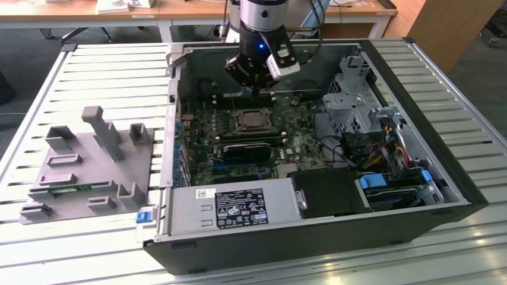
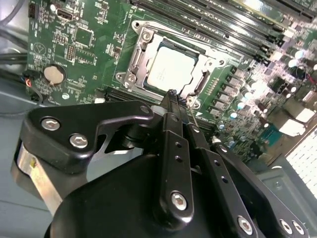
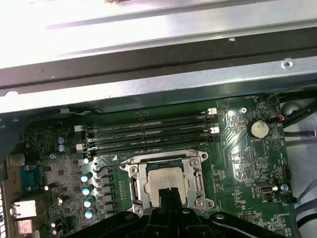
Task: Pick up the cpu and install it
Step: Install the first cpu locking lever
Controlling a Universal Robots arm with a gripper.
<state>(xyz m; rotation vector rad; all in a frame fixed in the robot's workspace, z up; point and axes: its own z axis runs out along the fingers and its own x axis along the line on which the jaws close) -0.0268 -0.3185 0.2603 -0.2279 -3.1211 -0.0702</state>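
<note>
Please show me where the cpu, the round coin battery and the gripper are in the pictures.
cpu (image 2: 172, 72): second wrist view, middle of its metal top.
coin battery (image 3: 258, 129): first wrist view, its round face.
gripper (image 2: 172, 95): second wrist view, fingertips.

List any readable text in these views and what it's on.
White labels on the grey metal power supply box: print too small to read.
Square silver-topped cpu in its socket: markings too faint to read.
Green motherboard: white lettering too blurred to read.

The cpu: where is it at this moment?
The cpu sits in the motherboard socket inside the computer case, beside the memory slots, with the gripper above its edge.
</note>
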